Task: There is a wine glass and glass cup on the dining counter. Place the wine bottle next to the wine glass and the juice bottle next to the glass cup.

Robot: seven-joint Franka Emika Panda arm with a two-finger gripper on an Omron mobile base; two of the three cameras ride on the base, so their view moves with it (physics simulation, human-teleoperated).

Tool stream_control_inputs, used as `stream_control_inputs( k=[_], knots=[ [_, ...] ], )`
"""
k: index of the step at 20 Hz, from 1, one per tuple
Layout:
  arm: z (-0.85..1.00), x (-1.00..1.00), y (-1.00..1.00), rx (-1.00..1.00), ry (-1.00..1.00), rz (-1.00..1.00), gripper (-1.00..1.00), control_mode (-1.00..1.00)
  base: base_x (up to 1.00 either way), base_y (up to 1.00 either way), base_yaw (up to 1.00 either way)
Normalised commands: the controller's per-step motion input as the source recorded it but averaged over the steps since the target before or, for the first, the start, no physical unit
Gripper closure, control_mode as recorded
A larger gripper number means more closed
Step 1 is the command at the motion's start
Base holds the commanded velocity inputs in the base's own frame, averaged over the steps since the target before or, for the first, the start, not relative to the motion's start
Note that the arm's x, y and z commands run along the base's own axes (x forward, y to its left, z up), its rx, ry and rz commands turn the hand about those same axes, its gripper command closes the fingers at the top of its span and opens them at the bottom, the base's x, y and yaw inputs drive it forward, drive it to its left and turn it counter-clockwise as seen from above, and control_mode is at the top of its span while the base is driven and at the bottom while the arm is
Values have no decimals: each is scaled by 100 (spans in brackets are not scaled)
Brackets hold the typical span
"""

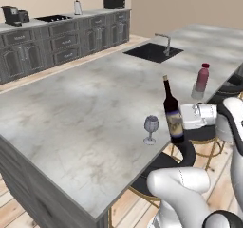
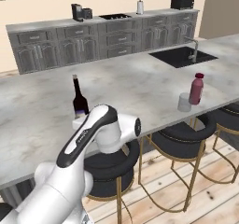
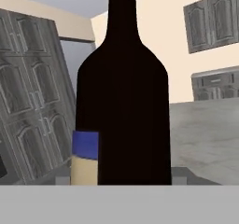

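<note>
At front edge of grey marbled worktop (image 1: pixel 71 113): tall dark slim-necked wine bottle (image 1: pixel 172 113), held in the air, slightly tilted, jaws clamped on it; clear stemmed wine glass (image 1: pixel 151 128) just beside.

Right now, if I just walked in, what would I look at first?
Probably the tall dark glass wine bottle, held in the air at the front edge of the grey marbled dining counter with the robot's gripper shut on it. A small clear stemmed wine glass stands just beside it. Farther along that edge, a squat pinkish-red juice bottle stands by a short clear glass cup.

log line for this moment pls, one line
claw: shut on wine bottle | wine bottle: held in the air, slightly tilted, near wine glass | juice bottle: next to glass cup
</note>
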Motion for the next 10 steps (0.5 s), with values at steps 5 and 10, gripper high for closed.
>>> stream_control_inputs(
  k=[5, 10],
  knots=[
    [-3, 13, -44, 0, 0, 9, 100, -100, 0, 0, 0],
    [0, 22, -39, 0, -9, 14, 100, -100, 0, 0, 0]
  ],
)
